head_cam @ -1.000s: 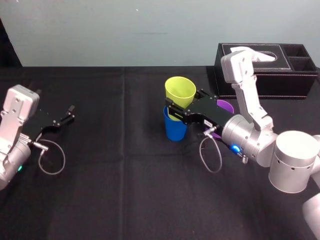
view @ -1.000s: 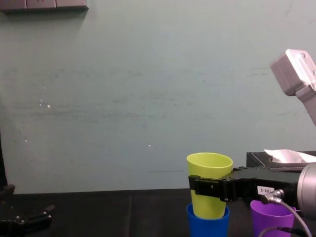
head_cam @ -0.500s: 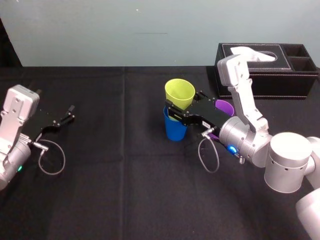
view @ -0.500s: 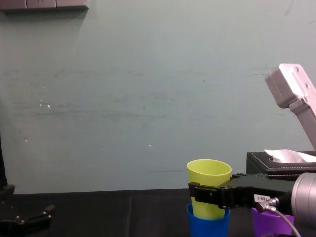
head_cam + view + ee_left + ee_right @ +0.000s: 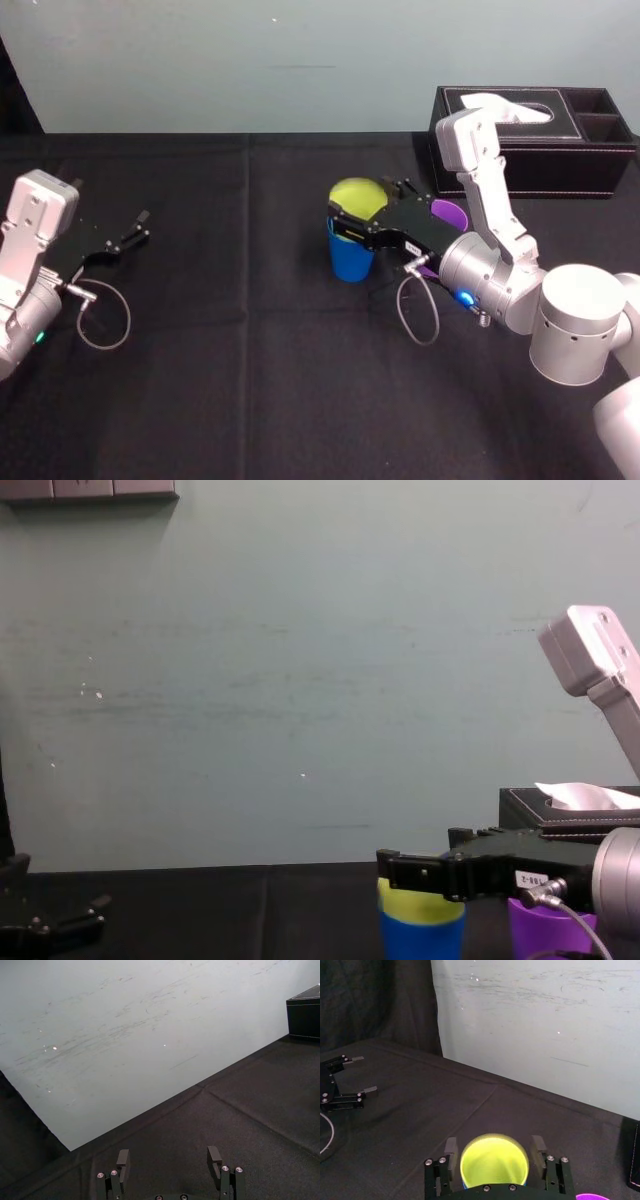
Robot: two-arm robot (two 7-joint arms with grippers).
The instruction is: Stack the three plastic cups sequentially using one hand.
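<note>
The right gripper (image 5: 368, 205) is hanging at the rim of the yellow-green cup (image 5: 357, 196). Its fingers (image 5: 451, 1151) are standing apart on either side with a slim gap to the plastic, gripping nothing. That cup is sitting deep inside the blue cup (image 5: 350, 258), only its top band showing, mid-table on the black cloth (image 5: 250, 350). The purple cup (image 5: 452, 212) is standing just beside them, partly hidden by the right gripper's body, near the black tissue box (image 5: 560, 150). The left gripper (image 5: 142, 226) is resting spread and empty, well apart at the table's left.
</note>
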